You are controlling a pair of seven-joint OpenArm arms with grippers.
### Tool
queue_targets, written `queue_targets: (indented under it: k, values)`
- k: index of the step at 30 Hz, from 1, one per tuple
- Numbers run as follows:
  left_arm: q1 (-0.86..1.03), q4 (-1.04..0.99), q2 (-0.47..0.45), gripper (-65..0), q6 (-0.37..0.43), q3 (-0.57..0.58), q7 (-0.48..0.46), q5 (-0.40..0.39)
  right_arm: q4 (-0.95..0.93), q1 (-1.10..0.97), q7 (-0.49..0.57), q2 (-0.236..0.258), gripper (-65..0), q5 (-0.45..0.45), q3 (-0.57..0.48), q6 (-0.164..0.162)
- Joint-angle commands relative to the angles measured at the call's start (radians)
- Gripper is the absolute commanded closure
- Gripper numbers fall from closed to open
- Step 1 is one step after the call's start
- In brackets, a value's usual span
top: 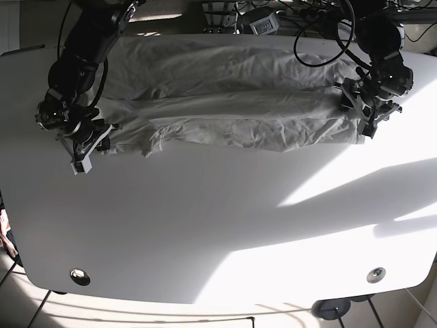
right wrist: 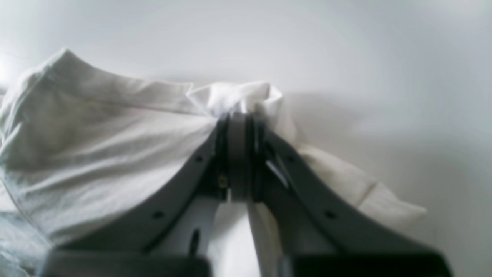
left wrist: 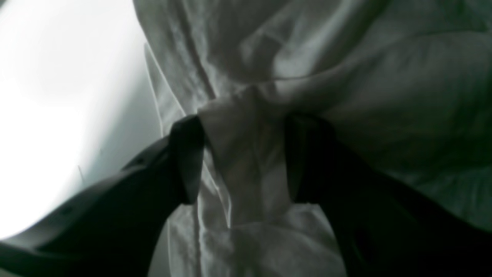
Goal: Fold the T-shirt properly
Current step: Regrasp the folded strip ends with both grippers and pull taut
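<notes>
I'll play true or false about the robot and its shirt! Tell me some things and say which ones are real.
1. Only the right gripper pinches the T-shirt. True: the left gripper is still open around the cloth.
2. The shirt is bright red. False: it is white.
3. The shirt lies stretched between the two arms on the table. True.
4. The shirt is already a small neat square. False: it is a long, wrinkled band.

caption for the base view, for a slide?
The right gripper pinches one end and the left closes on the other end of a white T-shirt stretched across the table.
</notes>
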Motion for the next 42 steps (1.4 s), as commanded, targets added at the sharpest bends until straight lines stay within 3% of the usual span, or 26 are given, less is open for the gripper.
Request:
queue_targets:
  k: [1,5,10,15,16,20,22,24,29,33,34,36,37,38,39,42]
  values:
    - [-0.010,-0.007,-0.015,-27.6,0.002,-0.004,-0.015,-0.009,0.064,0.019,0.019,0.014,-2.1,0.014,0.010,-0.001]
    - [-0.012,-0.013,-0.015,-27.5,0.002,-0.004,-0.015,-0.009,0.273,-0.038,-0.002,0.008,-1.9,0.016,0.010,-0.001]
    - [-0.012,-0.013,-0.027,-27.5,0.002,-0.003,-0.015,-0.009,0.541,-0.139,-0.150,0.006,-1.9,0.021,0.037,-0.001]
    - [-0.012,-0.014,-0.043,-27.5,0.002,0.023,-0.015,-0.009,0.537,-0.221,-0.196,0.009,-3.6,0.205,0.148,-0.001]
    - [-0.012,-0.014,-0.050,-27.5,0.002,0.025,-0.015,-0.009,0.514,-0.219,-0.196,0.012,-6.8,0.217,0.154,-0.001]
    - [-0.012,-0.014,-0.050,-27.5,0.002,0.025,-0.015,-0.009,0.380,-0.139,-0.168,0.018,-41.9,0.215,0.151,-0.001]
    - [-0.012,-0.014,-0.050,-27.5,0.002,0.025,-0.015,-0.009,0.277,-0.084,-0.122,0.041,-55.2,0.217,0.139,-0.001]
    - [-0.012,-0.014,-0.050,-27.5,0.002,0.025,-0.015,-0.009,0.153,-0.023,-0.107,0.071,-58.3,0.215,0.093,-0.001]
    - [-0.005,-0.014,-0.050,-27.5,0.002,0.025,-0.015,-0.009,-0.100,0.049,0.034,0.103,-58.3,0.215,0.011,-0.001]
    - [-0.005,-0.014,-0.050,-27.5,0.002,0.023,-0.015,-0.009,-0.223,0.088,0.079,0.123,-58.0,0.217,-0.064,-0.001]
    - [-0.005,-0.014,-0.050,-27.5,0.002,0.022,-0.015,-0.009,-0.223,0.086,0.088,0.120,-53.9,0.217,-0.068,-0.001]
    - [-0.005,-0.014,-0.050,-27.5,0.002,0.023,-0.015,-0.009,-0.223,0.086,0.090,0.118,-38.2,0.220,-0.068,-0.001]
    - [-0.005,-0.014,-0.050,-27.5,0.002,0.023,-0.015,-0.009,-0.223,0.085,0.090,0.118,-27.9,0.220,-0.068,-0.001]
    - [-0.005,-0.014,-0.050,-27.4,0.002,0.023,-0.015,-0.009,-0.223,0.085,0.090,0.120,-12.0,0.220,-0.068,-0.001]
    - [-0.005,-0.014,-0.050,-27.4,0.002,0.023,-0.015,-0.009,-0.223,0.083,0.090,0.121,-2.9,0.219,-0.068,-0.001]
    - [-0.007,-0.014,-0.049,-27.4,0.002,0.025,-0.015,-0.009,-0.201,0.078,0.091,0.124,-4.6,0.223,-0.061,-0.001]
